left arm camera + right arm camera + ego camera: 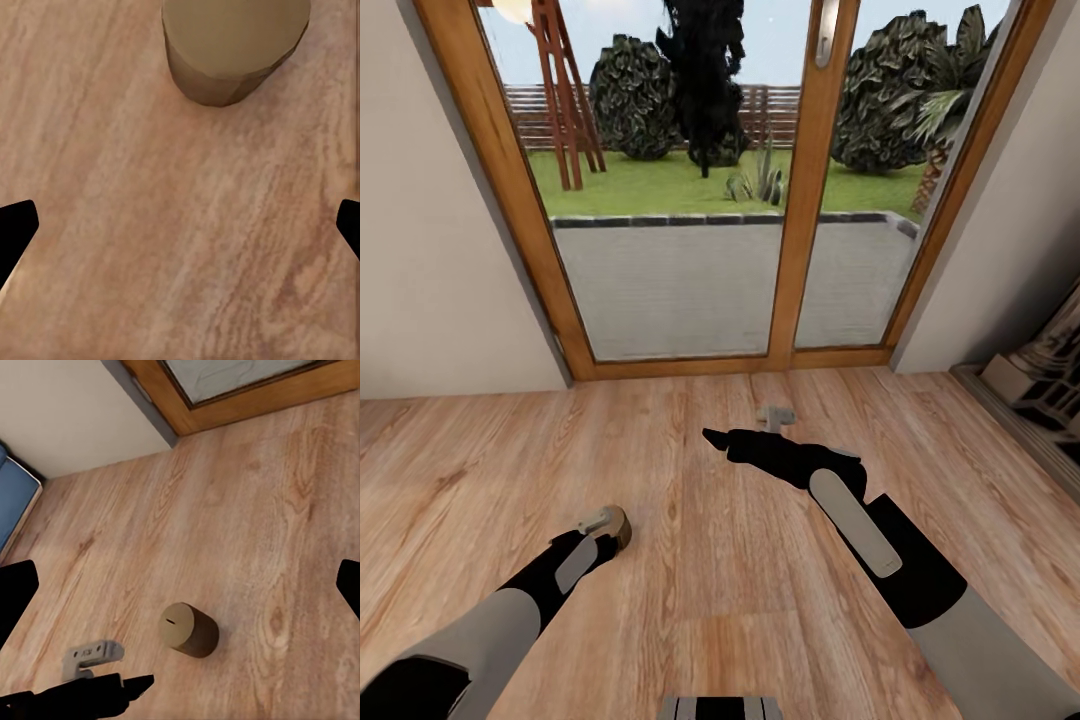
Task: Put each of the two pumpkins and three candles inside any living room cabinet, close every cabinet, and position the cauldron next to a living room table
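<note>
1 candle (234,45) standing upright on the wood floor (150,225), just ahead of the left gripper (610,535) and lying beyond the gap between its jaws, not touched by them. Left jaws spreading wide apart, holding nothing, fingertips (15,229) showing at opposite edges of the left wrist view. Right gripper (718,438) hovering farther out, tips looking close together in the head view, though cannot tell for sure; gripping nothing. Glass patio door (680,280) closing off the far wall.
</note>
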